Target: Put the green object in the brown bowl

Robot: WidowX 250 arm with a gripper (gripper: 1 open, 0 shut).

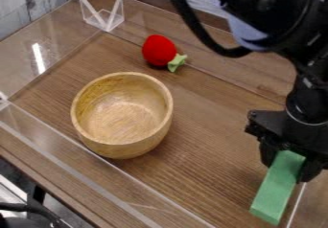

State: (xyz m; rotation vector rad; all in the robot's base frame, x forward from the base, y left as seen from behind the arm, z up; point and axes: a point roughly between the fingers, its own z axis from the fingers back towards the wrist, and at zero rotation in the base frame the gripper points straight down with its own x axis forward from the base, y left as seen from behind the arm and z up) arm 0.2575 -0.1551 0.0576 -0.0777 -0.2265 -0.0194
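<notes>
The green object (277, 193), a long flat light-green block, is at the lower right of the wooden table, tilted with its upper end between my fingers. My gripper (292, 164) points steeply down and is shut on that upper end; the block's lower end hangs near the table's front edge. The brown bowl (121, 142), round, thick-walled and with nothing in it, stands to the left of the gripper, well apart from it.
A red strawberry-like toy (159, 49) with green leaves lies behind the bowl. A clear plastic stand (103, 14) sits at the back left. Low transparent walls (38, 126) border the table on the left and front.
</notes>
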